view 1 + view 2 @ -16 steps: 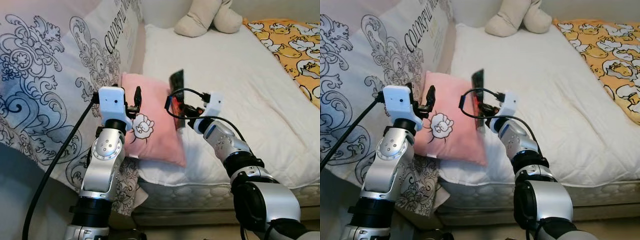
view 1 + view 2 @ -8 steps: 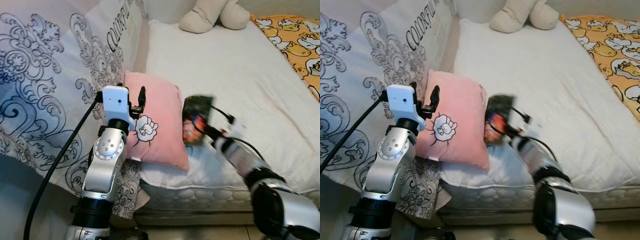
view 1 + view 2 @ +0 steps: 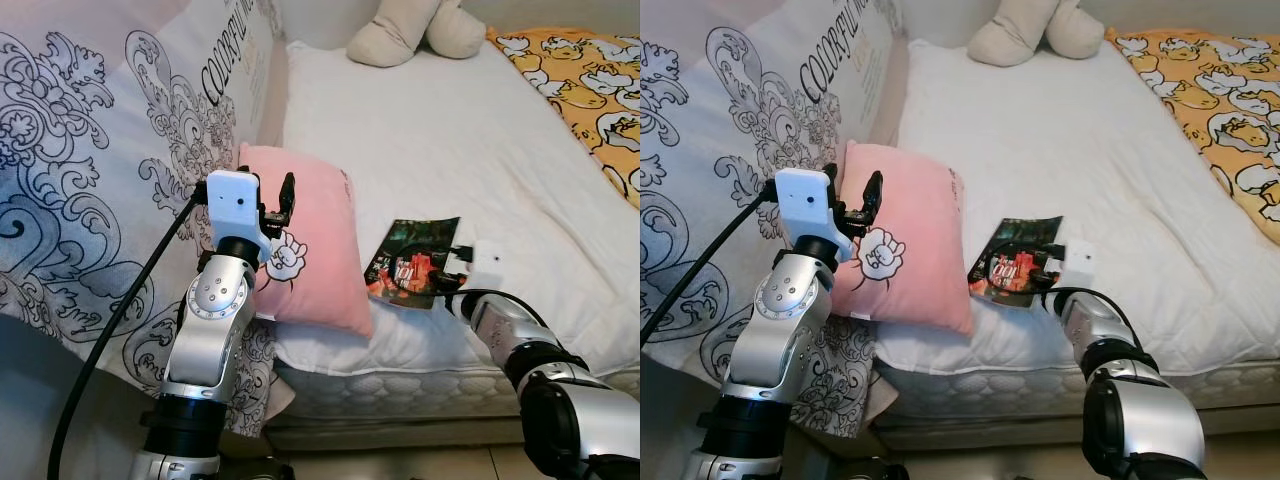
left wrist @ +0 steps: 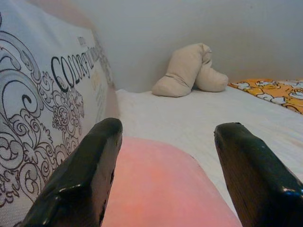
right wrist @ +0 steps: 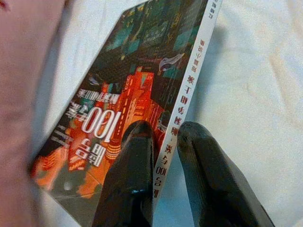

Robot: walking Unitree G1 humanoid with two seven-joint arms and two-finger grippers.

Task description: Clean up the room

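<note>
White bedding covers the bed (image 3: 400, 130) that runs from the middle of your head view up to the top edge, with a beige stuffed toy (image 3: 410, 30) at the top centre and a yellow duck-print blanket (image 3: 590, 90) in the upper right corner. On the left a large white cushion (image 3: 110, 170) with black scrollwork leans at the bedside, and a pink pillow (image 3: 310, 250) with a small cartoon print sits just below centre.

Your book (image 3: 415, 262) lies nearly flat on the sheet, right of centre, just beside the pink pillow. Your right gripper (image 5: 161, 156) is clamped on its spine edge, one black finger (image 5: 130, 165) on the cover and the other under the book against the sheet.

Half a second ago the book was lifted and tilted, blurred, close against the pillow; a second ago it stood upright, edge-on, above the bed. Now it is down on the mattress and your right arm (image 3: 530, 350) is lowered with it.

Your left gripper (image 4: 163, 156) hovers over the pink pillow with its fingers spread wide and nothing between them.

You can read "100" in white on the red and dark cover, among characters too small to make out. The cushion reads "COLORFUL".
</note>
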